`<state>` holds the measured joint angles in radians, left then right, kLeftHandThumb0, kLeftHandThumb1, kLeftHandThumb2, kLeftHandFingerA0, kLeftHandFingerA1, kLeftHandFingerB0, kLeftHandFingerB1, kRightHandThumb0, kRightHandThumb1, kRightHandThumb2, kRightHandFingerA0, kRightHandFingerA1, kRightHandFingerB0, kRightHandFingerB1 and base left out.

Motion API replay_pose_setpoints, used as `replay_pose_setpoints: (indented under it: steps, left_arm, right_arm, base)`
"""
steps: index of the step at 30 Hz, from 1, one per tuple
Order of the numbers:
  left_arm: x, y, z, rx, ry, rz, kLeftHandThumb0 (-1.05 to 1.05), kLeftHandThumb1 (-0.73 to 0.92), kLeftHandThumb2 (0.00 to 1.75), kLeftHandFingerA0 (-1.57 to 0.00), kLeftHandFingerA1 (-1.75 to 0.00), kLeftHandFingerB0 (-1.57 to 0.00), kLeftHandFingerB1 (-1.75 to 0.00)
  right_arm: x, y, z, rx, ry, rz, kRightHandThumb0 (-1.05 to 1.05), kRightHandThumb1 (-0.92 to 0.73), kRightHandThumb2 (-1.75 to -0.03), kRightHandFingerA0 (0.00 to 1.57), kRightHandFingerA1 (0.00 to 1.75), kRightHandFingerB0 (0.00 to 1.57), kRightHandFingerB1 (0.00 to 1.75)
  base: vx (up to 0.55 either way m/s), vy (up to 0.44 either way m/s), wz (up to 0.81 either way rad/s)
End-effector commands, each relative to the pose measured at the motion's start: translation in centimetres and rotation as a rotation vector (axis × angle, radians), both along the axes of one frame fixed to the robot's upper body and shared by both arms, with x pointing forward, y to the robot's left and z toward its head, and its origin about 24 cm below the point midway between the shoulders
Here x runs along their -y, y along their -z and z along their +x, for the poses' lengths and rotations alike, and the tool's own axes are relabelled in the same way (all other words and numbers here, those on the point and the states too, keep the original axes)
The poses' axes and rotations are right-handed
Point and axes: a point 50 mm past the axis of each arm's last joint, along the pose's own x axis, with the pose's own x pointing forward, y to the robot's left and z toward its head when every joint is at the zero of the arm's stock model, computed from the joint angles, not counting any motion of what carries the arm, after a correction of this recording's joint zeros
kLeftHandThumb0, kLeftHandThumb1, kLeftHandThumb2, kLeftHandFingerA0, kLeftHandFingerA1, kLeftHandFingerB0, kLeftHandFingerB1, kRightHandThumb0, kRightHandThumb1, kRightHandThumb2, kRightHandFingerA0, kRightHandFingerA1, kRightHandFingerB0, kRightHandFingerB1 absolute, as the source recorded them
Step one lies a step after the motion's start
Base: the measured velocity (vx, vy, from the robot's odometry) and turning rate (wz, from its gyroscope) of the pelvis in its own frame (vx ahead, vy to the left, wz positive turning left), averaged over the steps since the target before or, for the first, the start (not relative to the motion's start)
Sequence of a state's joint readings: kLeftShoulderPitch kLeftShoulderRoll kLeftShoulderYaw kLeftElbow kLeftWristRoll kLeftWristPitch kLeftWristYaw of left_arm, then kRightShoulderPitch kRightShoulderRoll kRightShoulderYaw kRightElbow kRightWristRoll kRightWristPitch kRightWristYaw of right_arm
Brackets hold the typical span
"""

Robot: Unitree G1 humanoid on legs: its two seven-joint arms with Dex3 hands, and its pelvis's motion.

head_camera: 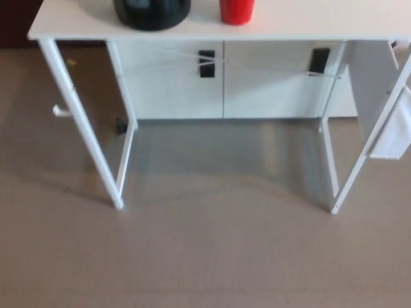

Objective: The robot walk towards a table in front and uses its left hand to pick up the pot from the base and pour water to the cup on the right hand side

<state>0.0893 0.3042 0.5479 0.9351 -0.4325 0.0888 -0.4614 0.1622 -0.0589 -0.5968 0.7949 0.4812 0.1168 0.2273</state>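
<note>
Pot (152,14) at top edge of frame, left of centre: black, glossy, rounded lower body only. Upper part cut off by the frame, so spout, handle and lid are not visible. Whether a separate base sits under it cannot be told; the dark mass meets the tabletop directly. Which way it points and where its long axis runs cannot be told from the visible slice.

Cup (236,11) just to picture right of the pot, red, upright, only its lower part showing. Small gap of bare tabletop between the two; not touching.

Both stand on a white table (308,29), near its front edge. Thin white legs (83,128) slant down to a grey-brown floor (205,256), which carries soft shadow under the table. Behind the legs, white cabinet doors (173,80) with two black handles (207,63). A white cloth or panel (395,131) hangs at the table's right end. Small white object (59,111) beside the left leg, blurred, unidentifiable.

No robot hand or arm in frame; finger state cannot be told. Open floor lies between camera and table.
</note>
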Motion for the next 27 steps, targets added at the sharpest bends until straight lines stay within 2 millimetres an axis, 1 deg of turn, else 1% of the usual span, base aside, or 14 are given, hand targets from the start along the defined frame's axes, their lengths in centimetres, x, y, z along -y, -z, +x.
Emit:
replay_pose_setpoints:
  steps: [1,3,5,6,7,8,11,13,14,16,17,19,20,27]
  left_arm:
    - [-1.1,-1.0,0.2,-0.012,-0.012,0.005,-0.03,0.43,0.90,-0.26,-0.57,-0.15,-0.51]
    - [-1.2,-1.1,0.3,-0.010,-0.001,0.005,-0.06,0.42,0.89,-0.31,-0.59,-0.13,-0.50]
    - [-1.2,-1.0,0.2,-0.025,0.001,0.010,-0.06,0.43,0.89,-0.36,-0.60,-0.14,-0.50]
    - [-1.2,-1.0,0.1,-0.023,-0.020,-0.001,-0.05,0.60,0.57,-0.50,-0.47,-0.27,-0.35]
    - [-1.2,-1.1,-0.1,-0.020,-0.016,-0.003,-0.03,0.42,0.89,-0.34,-0.60,-0.13,-0.50]
    - [-1.4,-1.1,-0.2,-0.024,-0.019,0.004,-0.04,0.43,0.90,-0.33,-0.59,-0.13,-0.50]
    - [-1.8,-1.3,-0.2,-0.019,-0.042,0.004,-0.03,0.43,0.89,-0.23,-0.56,-0.12,-0.50]
    - [-1.7,-1.5,-0.6,-0.018,-0.014,-0.002,-0.04,0.44,0.90,-0.26,-0.57,-0.09,-0.49]
    - [-1.7,-1.9,-0.7,-0.013,-0.015,-0.015,-0.03,0.44,0.90,-0.27,-0.58,-0.11,-0.50]
    - [-2.0,-2.5,-0.9,0.018,-0.016,-0.036,-0.03,0.41,0.88,-0.25,-0.57,-0.10,-0.50]
    - [-2.2,-2.8,-1.0,0.031,-0.013,-0.045,-0.04,0.40,0.87,-0.22,-0.56,-0.07,-0.49]
    - [-2.4,-3.1,-1.2,0.035,-0.025,-0.055,-0.05,0.57,0.58,-0.26,-0.44,-0.18,-0.36]
    - [-2.6,-3.6,-1.7,0.035,-0.032,-0.077,-0.02,0.63,0.58,-0.29,-0.44,-0.13,-0.33]
    - [-3.8,-4.5,-4.5,-0.010,-0.103,-0.101,-0.03,0.60,0.57,-0.30,-0.47,-0.18,-0.34]
  right_arm:
    - [0.7,-0.5,0.4,0.035,0.011,-0.021,-0.12,-0.42,-0.87,0.53,0.68,0.06,0.48]
    - [0.5,-0.5,0.5,0.042,0.019,-0.012,-0.15,-0.58,-0.57,0.51,0.50,0.18,0.32]
    - [0.6,-0.5,0.4,0.039,0.026,-0.008,-0.18,-0.59,-0.58,0.51,0.50,0.17,0.32]
    - [0.6,-0.5,0.3,0.043,0.029,-0.005,-0.12,-0.42,-0.88,0.45,0.65,0.06,0.48]
    - [0.5,-0.6,0.3,0.045,0.023,-0.010,-0.15,-0.58,-0.57,0.51,0.50,0.16,0.31]
    - [0.4,-0.6,0.4,0.045,0.019,-0.010,-0.13,-0.42,-0.88,0.48,0.66,0.05,0.47]
    - [0.2,-0.4,0.3,0.037,0.011,-0.011,-0.19,-0.57,-0.56,0.49,0.49,0.17,0.31]
    - [0.3,-0.4,0.0,0.036,-0.004,-0.014,-0.15,-0.60,-0.57,0.49,0.50,0.15,0.31]
    - [0.4,-0.5,0.1,0.040,-0.001,-0.012,-0.13,-0.44,-0.89,0.47,0.66,0.04,0.46]
    - [0.3,-0.5,0.4,0.044,-0.002,-0.012,-0.13,-0.44,-0.89,0.46,0.66,0.03,0.47]
    - [0.2,-0.5,0.4,0.047,-0.002,-0.009,-0.18,-0.62,-0.57,0.50,0.52,0.16,0.33]
    - [0.1,-0.5,0.3,0.050,-0.004,-0.005,-0.18,-0.61,-0.57,0.50,0.53,0.16,0.33]
    - [0.0,-0.5,0.2,0.040,-0.006,-0.008,-0.14,-0.43,-0.89,0.44,0.65,0.05,0.48]
    - [0.1,-0.1,-0.7,0.004,-0.004,-0.007,-0.13,-0.44,-0.88,0.51,0.67,0.05,0.46]
  base:
    - [0.56,0.149,-0.24]
    - [0.53,0.177,-0.27]
    - [0.46,0.133,-0.67]
    - [0.47,0.139,-0.31]
    - [0.45,0.129,-0.17]
    - [0.44,0.121,0.04]
    - [0.41,0.031,0.08]
    - [0.38,-0.041,0.22]
    - [0.44,-0.095,0.33]
    - [0.57,-0.092,0.29]
    - [0.53,-0.122,-0.42]
    - [0.51,-0.089,0.56]
    - [0.49,-0.095,0.21]
    - [0.32,-0.025,-0.10]
